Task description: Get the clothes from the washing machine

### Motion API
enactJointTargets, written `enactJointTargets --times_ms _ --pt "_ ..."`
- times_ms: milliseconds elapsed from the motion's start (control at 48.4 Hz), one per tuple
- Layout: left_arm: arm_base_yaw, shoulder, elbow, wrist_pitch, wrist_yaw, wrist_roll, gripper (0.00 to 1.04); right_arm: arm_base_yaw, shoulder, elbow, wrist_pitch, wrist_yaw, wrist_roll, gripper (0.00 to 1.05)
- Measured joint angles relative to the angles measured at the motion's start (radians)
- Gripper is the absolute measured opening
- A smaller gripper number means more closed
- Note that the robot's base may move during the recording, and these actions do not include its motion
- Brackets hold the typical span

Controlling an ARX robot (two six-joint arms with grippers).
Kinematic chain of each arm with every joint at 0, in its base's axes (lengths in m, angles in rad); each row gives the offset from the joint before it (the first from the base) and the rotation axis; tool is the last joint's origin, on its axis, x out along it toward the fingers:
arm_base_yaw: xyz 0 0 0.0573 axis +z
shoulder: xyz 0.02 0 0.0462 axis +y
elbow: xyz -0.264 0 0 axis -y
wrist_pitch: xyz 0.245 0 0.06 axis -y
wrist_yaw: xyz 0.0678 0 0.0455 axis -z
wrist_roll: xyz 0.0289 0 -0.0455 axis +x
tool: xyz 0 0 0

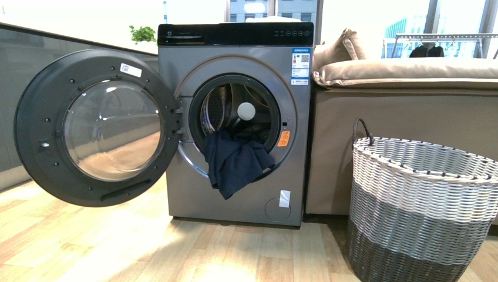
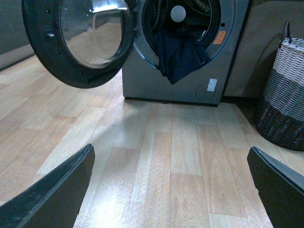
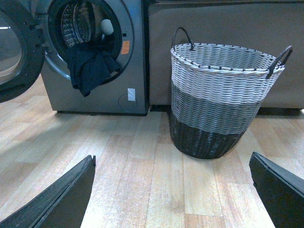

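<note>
Floorboards (image 1: 176, 252) separate clothes (image 1: 235, 161) (draped from washer (image 1: 188, 202)) from left tool (image 2: 170, 149), right tool (image 3: 172, 156).

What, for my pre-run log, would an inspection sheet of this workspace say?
Surface: light wooden plank floor.
Job's things: dark navy fabric garment hangs out of the porthole of the grey metallic front-loading washing machine; its round glass door stands wide open.
Clutter: woven grey-and-white basket on the floor.
Grippers: left gripper open, right gripper open, both empty.
Cables: nothing seen.
Surroundings: beige sofa beside the washer.
</note>
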Motion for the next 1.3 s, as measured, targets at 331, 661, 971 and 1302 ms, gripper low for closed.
enactJointTargets --times_ms 331,661,971,1302 --pt "0.0 0.0 0.0 0.0 0.0 0.0 0.98 0.0 0.0 0.0 0.0 0.0 0.0 0.97" --pt "0.0 0.0 0.0 0.0 0.0 0.0 0.98 0.0 0.0 0.0 0.0 0.0 0.0 0.97" --pt "0.0 -0.001 0.0 0.0 0.0 0.0 0.98 0.0 0.0 0.0 0.0 0.0 0.0 0.97" --pt "0.0 0.0 0.0 0.0 0.0 0.0 0.98 0.0 0.0 0.0 0.0 0.0 0.0 0.97"
